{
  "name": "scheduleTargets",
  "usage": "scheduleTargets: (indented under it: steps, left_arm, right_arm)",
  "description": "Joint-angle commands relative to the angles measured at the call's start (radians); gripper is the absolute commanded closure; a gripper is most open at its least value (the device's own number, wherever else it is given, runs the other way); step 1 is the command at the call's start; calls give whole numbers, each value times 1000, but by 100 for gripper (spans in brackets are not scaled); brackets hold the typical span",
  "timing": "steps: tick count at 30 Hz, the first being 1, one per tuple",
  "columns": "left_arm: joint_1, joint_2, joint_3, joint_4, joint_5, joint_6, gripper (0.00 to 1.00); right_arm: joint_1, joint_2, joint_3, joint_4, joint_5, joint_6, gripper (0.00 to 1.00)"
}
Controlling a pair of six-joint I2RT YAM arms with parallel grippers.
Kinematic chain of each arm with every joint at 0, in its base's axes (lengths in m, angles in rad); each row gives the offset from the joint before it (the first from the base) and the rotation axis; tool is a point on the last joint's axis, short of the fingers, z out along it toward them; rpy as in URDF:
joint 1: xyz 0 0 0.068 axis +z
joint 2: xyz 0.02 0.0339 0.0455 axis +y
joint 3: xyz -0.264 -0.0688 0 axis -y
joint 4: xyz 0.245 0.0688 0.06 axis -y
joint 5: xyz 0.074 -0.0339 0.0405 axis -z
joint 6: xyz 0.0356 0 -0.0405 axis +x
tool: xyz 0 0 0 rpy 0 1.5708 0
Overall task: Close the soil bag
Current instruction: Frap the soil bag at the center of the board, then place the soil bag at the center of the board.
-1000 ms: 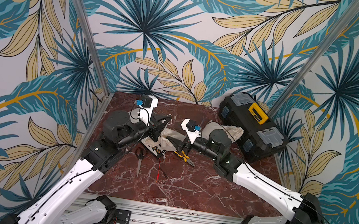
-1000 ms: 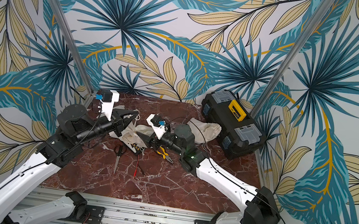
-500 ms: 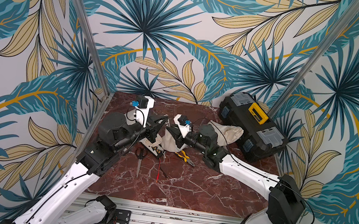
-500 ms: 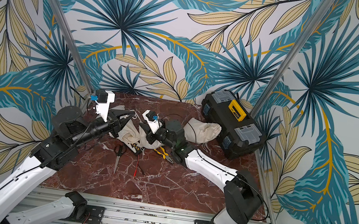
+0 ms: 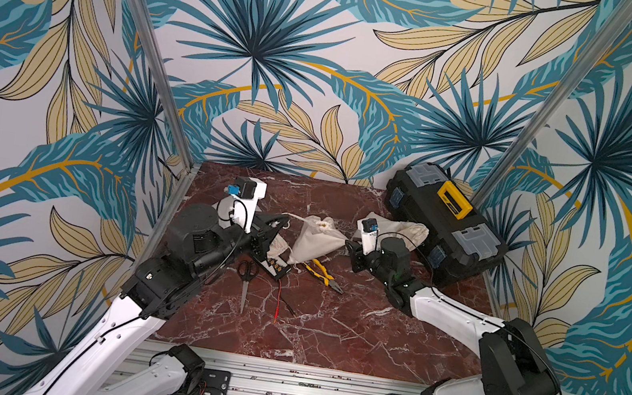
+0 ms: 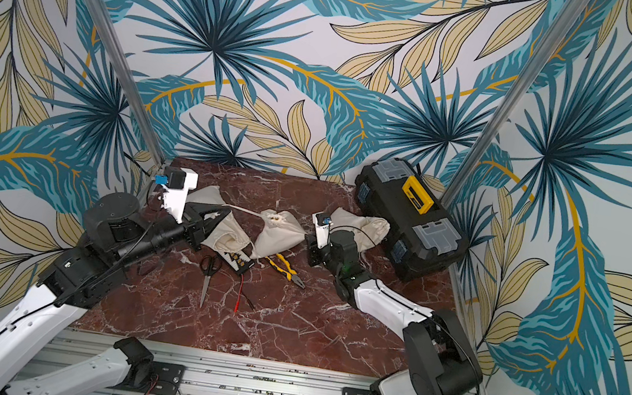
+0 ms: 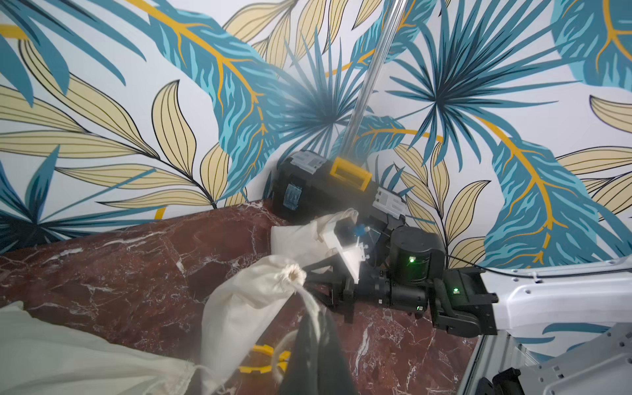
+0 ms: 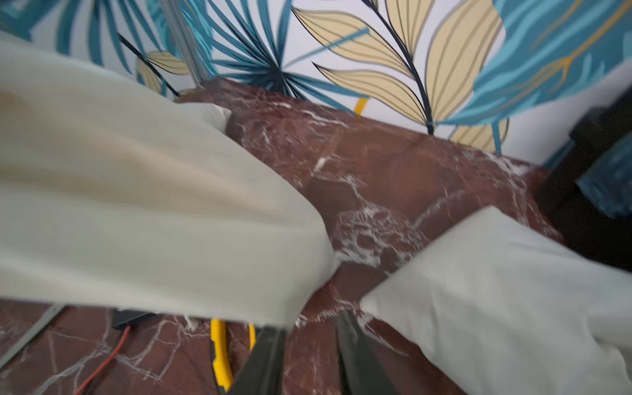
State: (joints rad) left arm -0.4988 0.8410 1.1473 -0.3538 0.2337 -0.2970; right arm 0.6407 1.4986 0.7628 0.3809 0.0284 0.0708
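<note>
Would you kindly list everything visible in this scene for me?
table: one, red-brown marble, under everything
left bag: one, cream, far left
middle bag: one, cream, centre, mouth cinched
toolbox: one, black with yellow handle, far right corner
right bag: one, cream, against the toolbox
drawstring: one, white, stretched leftward from middle bag's mouth
scissors: one pair, black handles, before left bag
pliers: one pair, yellow handles, before middle bag
tester: one, black, red and black leads, between scissors and pliers
left gripper: one, black, shut on drawstring
right gripper: one, black, at middle bag's right side

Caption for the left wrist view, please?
Left gripper shut on the drawstring of the soil bag, mouth cinched tight; right gripper close beside the neck.
</note>
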Motion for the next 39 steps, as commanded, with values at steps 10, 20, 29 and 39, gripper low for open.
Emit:
scheduleTargets:
  steps: [10, 20, 29, 39]
  left_arm:
    - [10, 45, 5, 227, 61, -42, 100]
    - [8, 84, 3, 237, 97, -53, 100]
    - [8, 88, 17, 236, 94, -52, 100]
    - [5, 59, 52, 256, 54, -38, 100]
  right_arm:
    - [92, -173, 16, -54, -143, -79, 51]
    - [332, -213, 169, 29, -292, -102, 23]
    - [415, -128, 296, 80, -315, -64, 24]
    - [407, 91, 309, -14, -100, 22, 73]
